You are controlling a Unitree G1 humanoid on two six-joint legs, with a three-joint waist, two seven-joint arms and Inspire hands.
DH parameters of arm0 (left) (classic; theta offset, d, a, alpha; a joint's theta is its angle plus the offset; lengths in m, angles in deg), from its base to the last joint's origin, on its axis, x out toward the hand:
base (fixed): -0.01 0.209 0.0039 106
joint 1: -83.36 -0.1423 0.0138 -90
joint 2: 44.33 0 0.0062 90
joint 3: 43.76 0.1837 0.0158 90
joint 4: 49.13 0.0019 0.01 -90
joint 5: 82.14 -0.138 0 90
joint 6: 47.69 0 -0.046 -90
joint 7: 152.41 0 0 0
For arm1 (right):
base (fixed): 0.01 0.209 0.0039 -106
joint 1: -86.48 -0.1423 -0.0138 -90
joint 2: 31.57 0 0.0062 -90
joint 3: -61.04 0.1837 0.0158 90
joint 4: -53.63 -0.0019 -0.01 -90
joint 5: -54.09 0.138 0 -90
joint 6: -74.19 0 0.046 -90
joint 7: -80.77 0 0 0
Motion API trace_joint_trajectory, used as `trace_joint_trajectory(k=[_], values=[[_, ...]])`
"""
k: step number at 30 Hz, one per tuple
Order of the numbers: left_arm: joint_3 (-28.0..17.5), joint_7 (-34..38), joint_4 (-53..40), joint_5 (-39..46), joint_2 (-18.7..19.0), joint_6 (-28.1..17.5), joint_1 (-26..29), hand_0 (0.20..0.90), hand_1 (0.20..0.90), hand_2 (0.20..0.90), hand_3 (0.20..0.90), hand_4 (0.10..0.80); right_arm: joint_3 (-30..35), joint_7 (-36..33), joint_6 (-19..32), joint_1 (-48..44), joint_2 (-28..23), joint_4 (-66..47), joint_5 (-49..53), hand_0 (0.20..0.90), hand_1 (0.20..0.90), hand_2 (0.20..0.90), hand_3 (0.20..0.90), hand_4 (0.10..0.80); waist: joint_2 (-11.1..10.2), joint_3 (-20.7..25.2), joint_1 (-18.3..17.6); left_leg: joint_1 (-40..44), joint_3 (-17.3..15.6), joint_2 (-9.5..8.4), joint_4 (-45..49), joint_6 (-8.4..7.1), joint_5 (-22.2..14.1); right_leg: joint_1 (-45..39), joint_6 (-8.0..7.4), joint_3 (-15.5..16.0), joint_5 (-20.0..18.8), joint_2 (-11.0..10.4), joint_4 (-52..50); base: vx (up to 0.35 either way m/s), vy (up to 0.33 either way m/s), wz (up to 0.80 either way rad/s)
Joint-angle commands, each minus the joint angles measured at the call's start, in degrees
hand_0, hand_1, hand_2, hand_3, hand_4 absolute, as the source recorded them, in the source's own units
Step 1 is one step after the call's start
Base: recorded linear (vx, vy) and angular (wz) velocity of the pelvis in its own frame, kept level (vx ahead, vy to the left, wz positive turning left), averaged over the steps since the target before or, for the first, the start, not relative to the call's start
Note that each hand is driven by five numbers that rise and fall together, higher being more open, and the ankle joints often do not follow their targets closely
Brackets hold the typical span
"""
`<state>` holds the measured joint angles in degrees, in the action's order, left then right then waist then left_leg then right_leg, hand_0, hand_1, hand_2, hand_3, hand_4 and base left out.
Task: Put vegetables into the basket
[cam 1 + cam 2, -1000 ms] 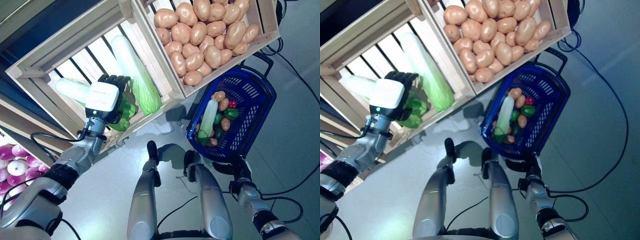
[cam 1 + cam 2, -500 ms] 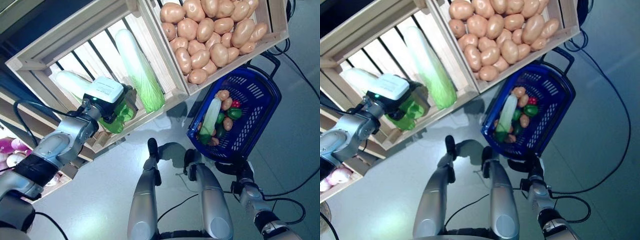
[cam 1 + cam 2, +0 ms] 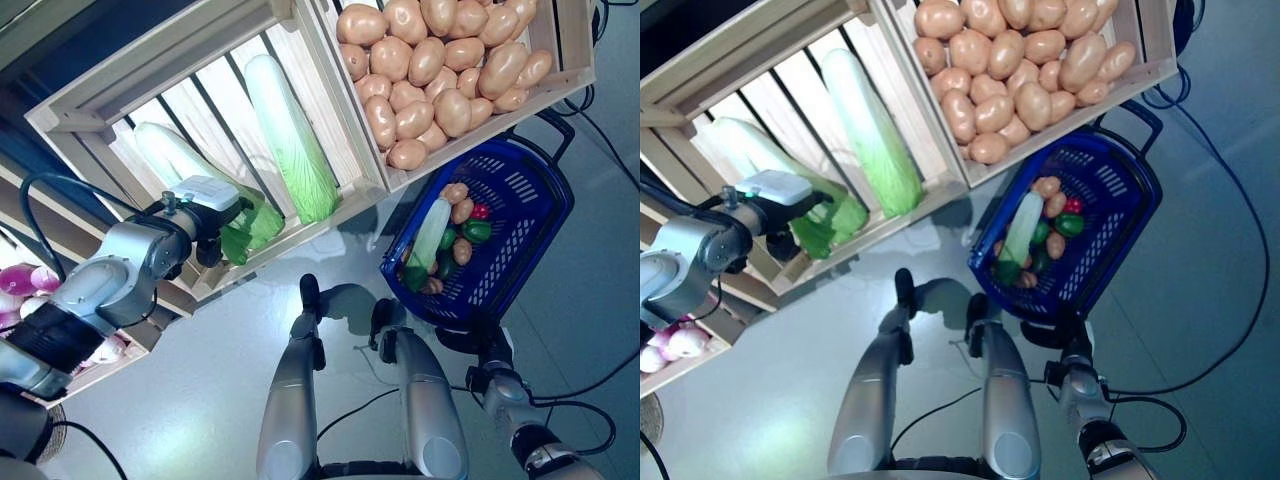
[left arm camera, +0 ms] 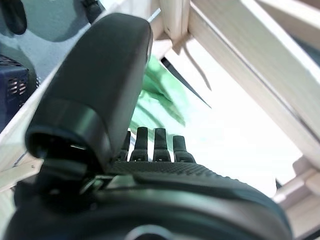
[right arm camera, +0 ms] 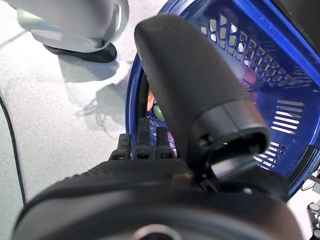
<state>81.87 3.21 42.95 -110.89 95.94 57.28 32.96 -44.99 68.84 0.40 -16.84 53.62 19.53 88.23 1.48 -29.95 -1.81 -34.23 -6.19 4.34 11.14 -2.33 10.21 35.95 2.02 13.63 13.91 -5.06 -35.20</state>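
Note:
My left hand [image 3: 205, 197] is at the front edge of the left wooden crate [image 3: 120, 100]. Its straight fingers reach the green leafy end of a long pale cabbage [image 3: 180, 162], which lies in the crate. In the left wrist view the fingers [image 4: 157, 145] point at the green leaves [image 4: 160, 102] without closing on them. The blue basket [image 3: 540, 215] stands on the floor at the right. It holds a long pale cabbage [image 3: 430, 228], potatoes, a green pepper [image 3: 476, 230] and a small red vegetable. My right hand [image 3: 470, 338] waits open at the basket's near rim [image 5: 131, 100].
A second long cabbage [image 3: 285, 135] lies in the same crate. A crate of potatoes [image 3: 440, 70] overhangs the basket's far side. A lower shelf [image 3: 30, 290] is at the far left. The grey floor [image 3: 200, 400] lies between the stand and the basket.
My left hand has turned and drawn down and left, from over the green leaves to the crate's front edge. The whole view has shifted a little. The right hand has stayed.

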Motion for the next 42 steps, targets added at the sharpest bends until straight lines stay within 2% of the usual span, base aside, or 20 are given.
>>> trace_joint_trajectory(k=[1,6,8,9,10,11,13,14,17,18,21,23,25,31,38,42], values=[[-5.9,-1.7,-5.1,0.6,3.0,2.4,4.8,0.9,0.9,0.9,0.9,0.8,3.6,0.8,3.0,1.7,-2.8,-0.6,0.6,0.9,0.9,0.9,0.9,0.8,3.3,0.2,-0.7,0.2,-1.6,-1.18,10.3,-0.38,-11.8,-5.9,-3.36,-1.7,-8.4,0.3,13.7,0.0,0.0,0.0],[-7.4,0.7,-5.5,-3.1,3.5,2.7,4.6,0.9,0.9,0.9,0.9,0.8,3.7,1.3,3.2,1.7,-2.9,0.0,0.9,0.9,0.9,0.9,0.9,0.8,3.3,0.2,-0.5,0.5,-1.6,-1.24,10.0,-0.41,-11.7,-6.4,-3.27,-1.7,-8.5,0.4,14.2,0.0,0.0,0.0],[-8.0,3.6,-5.2,-6.5,3.7,1.5,4.3,0.9,0.9,0.9,0.9,0.8,3.7,1.4,3.2,1.7,-2.9,0.2,0.9,0.9,0.9,0.9,0.9,0.8,3.3,0.2,-0.5,0.5,-1.5,-1.3,10.1,-0.52,-11.7,-6.4,-3.23,-1.7,-8.5,0.4,14.2,0.0,0.0,0.0],[-8.8,6.6,-5.1,-9.8,3.6,1.0,3.8,0.9,0.9,0.9,0.9,0.8,3.7,1.2,3.0,1.8,-2.8,-0.1,0.8,0.9,0.9,0.9,0.9,0.8,3.3,0.2,-0.4,0.5,-1.4,-1.39,10.1,-0.49,-11.8,-6.4,-3.24,-1.7,-8.4,0.4,14.1,0.0,0.0,0.0],[-10.3,16.4,-4.8,-16.3,3.8,0.2,2.8,0.9,0.9,0.9,0.9,0.8,3.6,0.9,3.2,2.1,-2.6,-0.3,0.9,0.9,0.9,0.9,0.9,0.8,3.2,0.2,-0.2,0.3,-1.3,-1.55,10.3,-0.49,-11.9,-6.3,-3.24,-1.7,-8.3,0.4,14.0,0.0,0.0,0.0],[-10.7,17.9,-4.7,-16.8,3.9,0.5,2.7,0.9,0.9,0.9,0.9,0.8,3.6,0.9,3.2,2.0,-2.5,-0.4,0.9,0.9,0.9,0.9,0.9,0.8,3.2,0.2,-0.2,0.1,-1.2,-1.56,10.2,-0.43,-11.6,-6.0,-3.19,-1.7,-8.6,0.4,14.1,0.0,0.0,0.0],[-14.4,28.3,-1.8,-20.5,4.1,-3.0,0.9,0.9,0.9,0.9,0.9,0.8,3.2,0.3,3.7,3.0,-1.9,-0.9,1.0,0.9,0.9,0.9,0.9,0.8,2.7,0.2,0.1,0.1,-1.0,-1.74,11.0,-0.38,-12.4,-5.9,-3.2,-1.7,-8.1,0.3,13.5,0.0,0.0,0.0],[-15.0,29.0,-1.6,-21.1,4.1,-3.5,0.5,0.9,0.9,0.9,0.9,0.8,3.2,0.3,3.7,3.0,-1.8,-1.0,1.0,0.9,0.9,0.9,0.9,0.8,2.7,0.2,0.1,-0.2,-1.0,-1.76,11.0,-0.35,-12.1,-5.6,-3.15,-1.7,-8.3,0.4,13.5,0.0,0.0,0.0],[-18.3,39.3,3.1,-24.5,3.9,-9.0,-4.4,0.9,0.9,0.9,0.9,0.8,2.9,-0.5,3.8,4.0,-1.3,-1.8,0.5,0.9,0.9,0.9,0.9,0.8,2.6,0.2,0.3,-0.5,-0.6,-2.0,11.5,-0.39,-12.4,-5.1,-3.3,-2.0,-8.0,0.5,12.5,0.01,0.005,0.0],[-18.6,40.4,3.4,-24.8,4.0,-9.2,-4.7,0.9,0.9,0.9,0.9,0.8,3.0,-0.4,3.8,3.9,-1.3,-1.8,0.5,0.9,0.9,0.9,0.9,0.8,2.6,0.2,0.3,-0.7,-0.5,-2.02,11.3,-0.33,-12.1,-4.8,-3.25,-2.0,-8.3,0.6,12.6,0.0,0.0,0.0],[-19.0,50.5,8.3,-26.5,2.9,-11.3,-7.6,0.9,0.9,0.9,0.9,0.8,2.9,0.1,4.2,4.5,-1.4,-2.1,0.7,0.9,0.9,0.9,0.9,0.8,2.2,0.2,0.2,-1.1,-0.7,-2.01,11.3,-0.11,-12.1,-4.2,-3.28,-2.1,-8.4,0.8,12.4,0.0,0.0,0.0],[-17.4,54.9,12.4,-27.2,2.4,-11.9,-8.2,0.9,0.9,0.9,0.9,0.8,2.6,0.1,3.8,4.8,-1.7,-2.8,0.6,0.9,0.9,0.9,0.9,0.8,2.0,0.2,0.0,-1.0,-0.8,-1.96,11.5,-0.03,-12.5,-4.1,-3.42,-2.2,-8.1,0.8,12.0,0.0,0.0,0.0],[-16.1,56.3,14.6,-27.6,2.2,-12.7,-8.3,0.9,0.9,0.9,0.9,0.8,2.4,0.0,3.5,4.9,-1.9,-3.1,0.5,0.9,0.9,0.9,0.9,0.8,1.8,0.2,-0.2,-1.1,-1.0,-1.9,11.5,-0.06,-12.4,-3.9,-3.46,-2.3,-8.1,0.9,11.8,0.003,0.026,0.0],[-11.4,55.0,20.3,-28.0,0.1,-10.0,-9.3,0.9,0.9,0.9,0.9,0.8,2.0,-0.4,1.6,4.8,-3.0,-5.8,-0.2,0.9,0.9,0.9,0.9,0.8,1.5,0.2,-0.9,-2.1,-1.7,-1.62,11.9,0.02,-12.3,-2.1,-3.86,-2.9,-8.4,0.6,10.8,0.0,0.043,-0.02],[-8.3,52.1,21.2,-28.4,-0.5,-9.7,-9.4,0.9,0.9,0.9,0.9,0.8,1.9,-0.9,0.6,4.6,-3.7,-7.4,-0.7,0.9,0.9,0.9,0.9,0.8,1.4,0.2,-1.2,-3.4,-1.8,-1.5,12.7,-0.02,-12.6,-0.6,-3.96,-3.2,-8.4,0.3,10.1,-0.001,0.005,0.0],[-6.4,53.3,22.5,-28.5,-0.8,-9.0,-8.5,0.9,0.9,0.9,0.9,0.8,1.7,-0.7,0.5,4.0,-3.9,-7.3,-0.9,0.9,0.9,0.9,0.9,0.8,1.4,0.2,-1.4,-4.2,-2.0,-1.35,13.4,0.07,-12.8,0.3,-4.03,-3.4,-8.4,0.1,9.2,0.0,0.0,0.0]])
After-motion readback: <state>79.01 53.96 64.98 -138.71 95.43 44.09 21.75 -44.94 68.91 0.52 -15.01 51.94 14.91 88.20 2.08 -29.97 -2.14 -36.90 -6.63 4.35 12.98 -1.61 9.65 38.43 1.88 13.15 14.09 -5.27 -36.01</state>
